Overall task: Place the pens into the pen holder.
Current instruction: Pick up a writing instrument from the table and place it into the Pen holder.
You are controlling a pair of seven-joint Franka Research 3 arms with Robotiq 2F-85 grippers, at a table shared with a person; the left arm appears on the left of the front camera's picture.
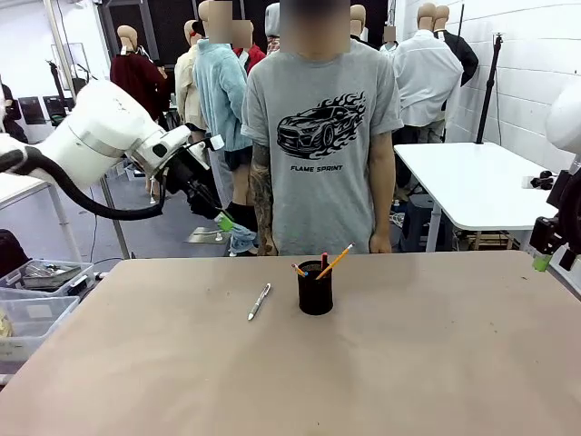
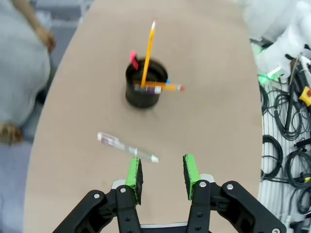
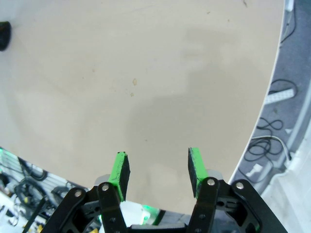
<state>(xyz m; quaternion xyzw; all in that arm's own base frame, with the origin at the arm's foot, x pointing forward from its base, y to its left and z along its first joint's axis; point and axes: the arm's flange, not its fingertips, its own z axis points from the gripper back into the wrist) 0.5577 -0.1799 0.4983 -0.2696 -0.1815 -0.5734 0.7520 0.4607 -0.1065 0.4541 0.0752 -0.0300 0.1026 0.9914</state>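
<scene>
A black mesh pen holder (image 1: pixel 315 291) stands mid-table, close to the person's side. Out of it stick a yellow pencil (image 1: pixel 335 261), a shorter pencil and a red pen. To its left a silver-white pen (image 1: pixel 260 301) lies flat on the table. In the left wrist view that pen (image 2: pixel 127 147) lies just beyond my fingertips, and the holder (image 2: pixel 143 92) stands farther off with a long pencil (image 2: pixel 148 53) upright in it. My left gripper (image 2: pixel 163 174) is open and empty, hanging above the table's far left (image 1: pixel 222 220). My right gripper (image 3: pixel 155 172) is open and empty at the table's right edge (image 1: pixel 547 257).
A person in a grey T-shirt (image 1: pixel 320 136) stands at the table's far side, right behind the holder. Plastic bins (image 1: pixel 36 291) sit off the left edge. Cables (image 2: pixel 289 145) lie on the floor beside the table. A white table (image 1: pixel 472 182) stands at the back right.
</scene>
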